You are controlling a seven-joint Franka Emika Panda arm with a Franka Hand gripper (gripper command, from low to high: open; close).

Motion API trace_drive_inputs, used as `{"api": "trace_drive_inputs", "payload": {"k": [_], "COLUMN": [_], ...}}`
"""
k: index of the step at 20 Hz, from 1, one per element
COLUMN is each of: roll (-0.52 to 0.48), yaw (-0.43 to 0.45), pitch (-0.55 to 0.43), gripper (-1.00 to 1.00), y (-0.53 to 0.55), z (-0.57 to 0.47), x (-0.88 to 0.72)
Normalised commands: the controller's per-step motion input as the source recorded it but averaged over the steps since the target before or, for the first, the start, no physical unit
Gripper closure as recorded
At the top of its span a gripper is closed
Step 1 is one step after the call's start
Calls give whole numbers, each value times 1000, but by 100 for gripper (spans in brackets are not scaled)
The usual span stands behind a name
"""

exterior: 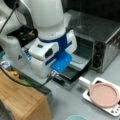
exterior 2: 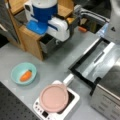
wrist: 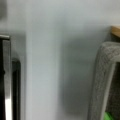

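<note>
Where the grey fabric drawer (exterior 2: 47,45) stood open from the wooden cabinet (exterior 2: 30,37), found the gripper (exterior 2: 58,40) just beside it, could not tell whether its fingers were apart or together, and judged the drawer light, soft-walled and likely to sag, best gripped at its front rim.

The arm (exterior: 47,22) has a smooth, rounded white shell. A bright blue band (exterior: 58,40) goes around its wrist, and a flat blue bracket (exterior: 62,61) sits under it. A dark oval window shows on the white wrist block (exterior: 43,51). A black cable (exterior: 27,83) hangs from it.
</note>
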Motion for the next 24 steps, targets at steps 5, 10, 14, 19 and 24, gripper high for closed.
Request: {"api": "trace_drive_inputs", "payload": {"k": [5, 10, 14, 19, 24], "roll": [4, -9, -12, 20, 29], "yaw": [98, 116, 135, 115, 94], "pitch": [211, 212, 210, 185, 153], "gripper": [-100, -100, -100, -100, -100], "y": [-162, -146, -164, -231, -266], "z": [102, 109, 47, -27, -31], "x": [425, 395, 378, 385, 367]}}
